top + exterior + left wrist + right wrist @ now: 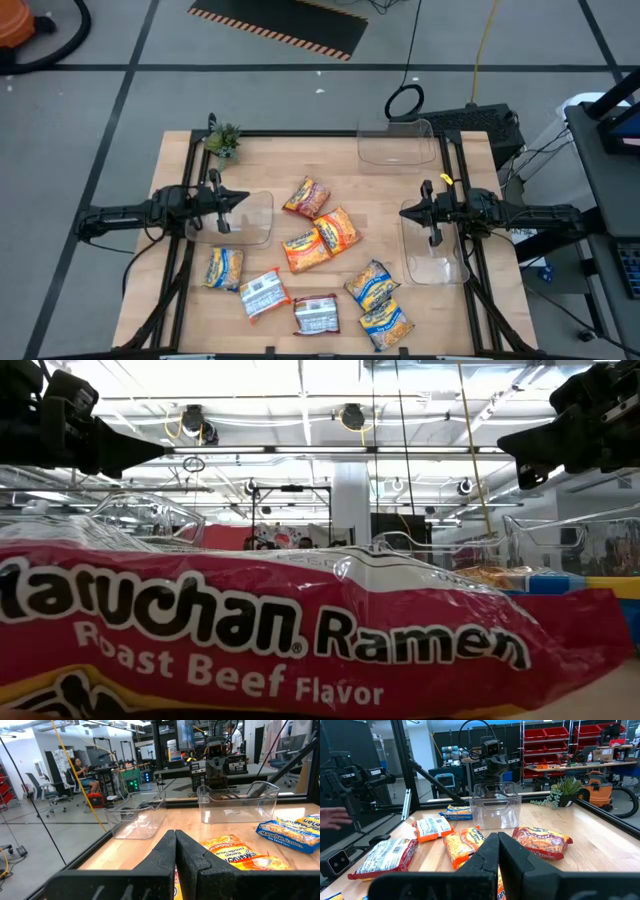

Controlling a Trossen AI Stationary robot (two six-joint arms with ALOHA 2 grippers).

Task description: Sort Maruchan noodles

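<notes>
Both claws, left gripper [243, 198] and right gripper [404, 211], were pressed together, empty; crinkly flat Maruchan noodles [318, 242] lay scattered on wood-grain table [180, 300].

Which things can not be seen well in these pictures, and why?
- Low view: one red packet fills the front and hides the table and most other packets.
- High view: flavour print on the packets is too small to read.
- Left wrist view: a blue packet is cut off by the edge.
</notes>
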